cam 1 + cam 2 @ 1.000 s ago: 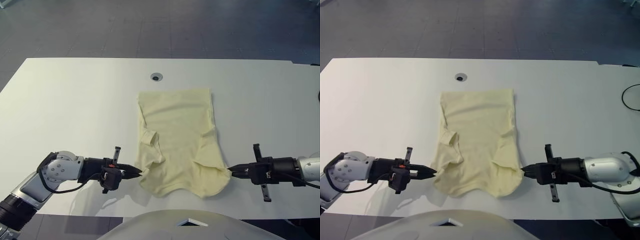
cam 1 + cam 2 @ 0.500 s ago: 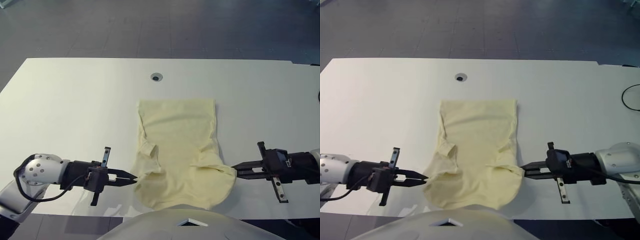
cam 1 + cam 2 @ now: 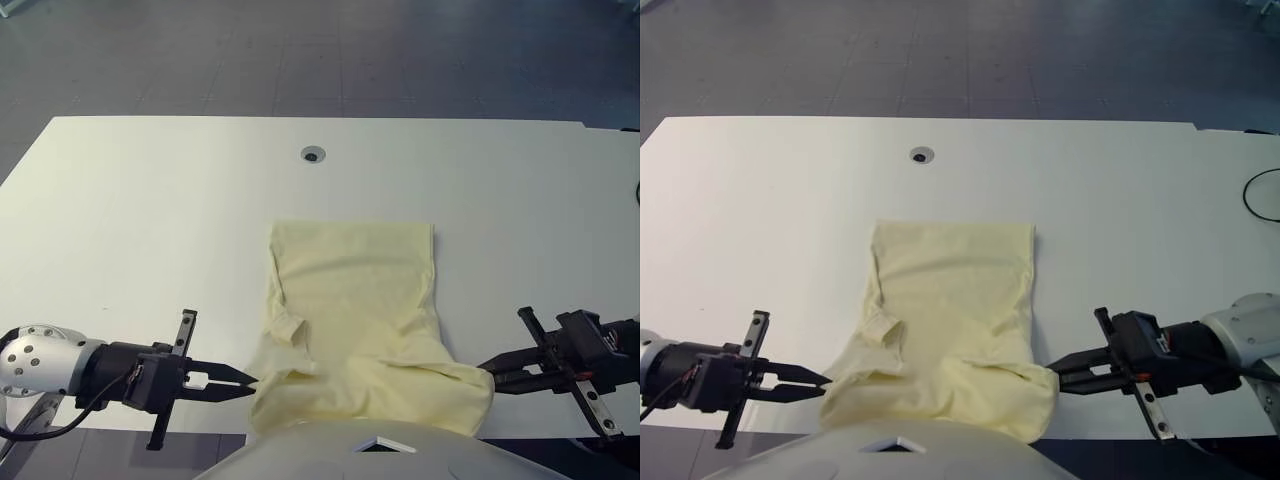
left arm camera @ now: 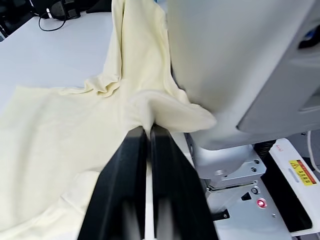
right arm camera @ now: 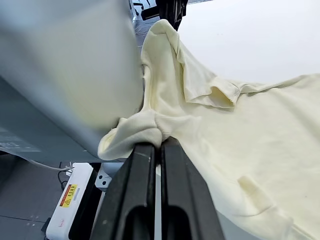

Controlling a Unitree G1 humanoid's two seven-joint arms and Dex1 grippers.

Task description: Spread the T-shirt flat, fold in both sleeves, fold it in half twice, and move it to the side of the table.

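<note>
Left eye view shows your left gripper (image 3: 248, 383) clamped on the near left corner of the T-shirt (image 3: 355, 300), which lies in the middle of the table (image 3: 150, 200), near end bunched at the edge. Your right gripper (image 3: 486, 369) pinches the near right corner, likely to fold the cloth in half.

1 T-shirt (image 3: 355, 300), 1 table (image 3: 150, 200) with 1 round hole (image 3: 313, 154), 2 claws: left claw (image 3: 245, 383), right claw (image 3: 485, 372)

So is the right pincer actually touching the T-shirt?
Touching. The right wrist view shows the right pincer shut on a bunched corner of the T-shirt.
</note>
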